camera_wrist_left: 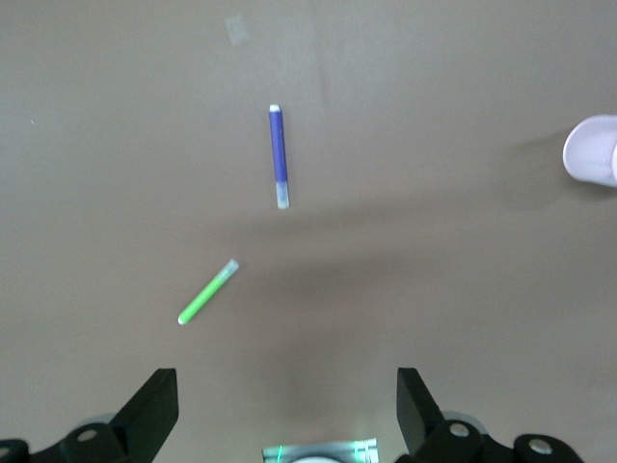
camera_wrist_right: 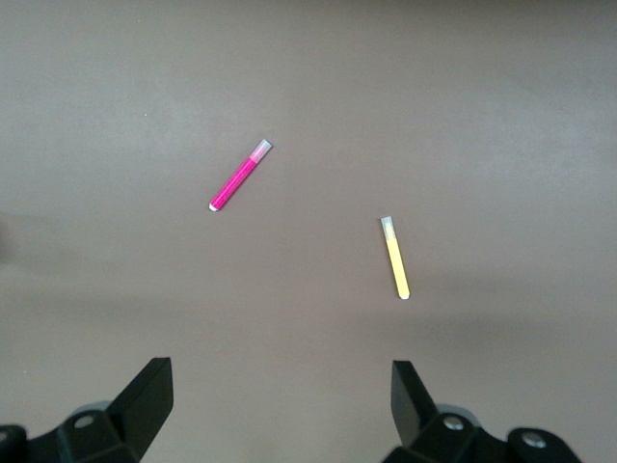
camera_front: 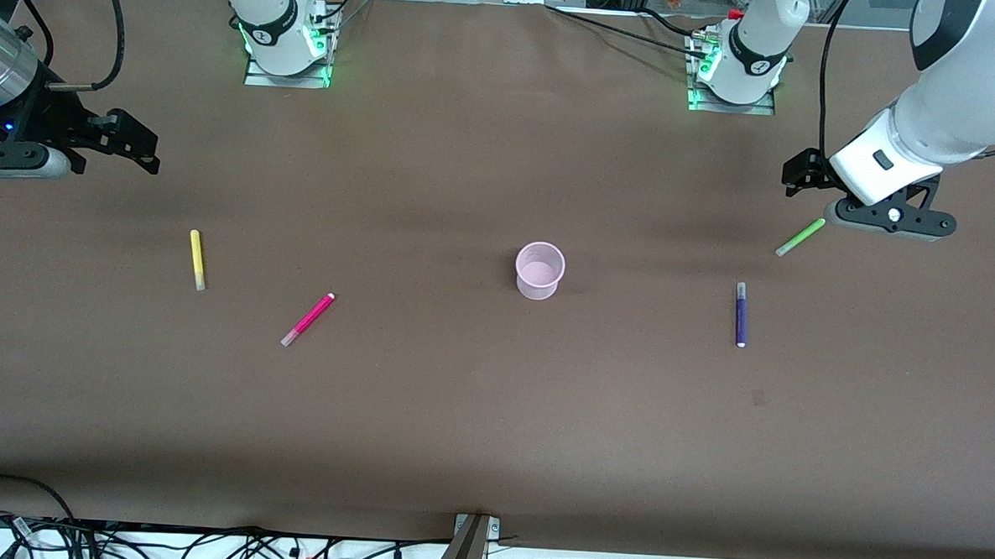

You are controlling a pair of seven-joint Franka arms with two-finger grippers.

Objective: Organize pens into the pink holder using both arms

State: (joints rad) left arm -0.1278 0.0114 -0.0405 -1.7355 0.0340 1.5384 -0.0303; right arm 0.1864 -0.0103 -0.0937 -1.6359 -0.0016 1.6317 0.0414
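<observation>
Centrally, the pink holder (camera_front: pixel 540 270) stood upright on the brown table (camera_front: pixel 474 430), a small tapered translucent cup with nothing in it. Four thin sticks with pale tips lay flat and apart: the yellow pen (camera_front: pixel 198 260) and magenta pen (camera_front: pixel 308 319) toward the right arm's end, the purple pen (camera_front: pixel 741 314) and green pen (camera_front: pixel 800 237) toward the left arm's. The left gripper (camera_wrist_left: pixel 287 410) hung wide open and held nothing, over bare table just beside the green pen. The right gripper (camera_wrist_right: pixel 280 403) hung equally spread, well apart from its two pens.

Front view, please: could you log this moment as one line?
pens: yellow, pink, purple, green on table | holder empty | left gripper open | right gripper open
</observation>
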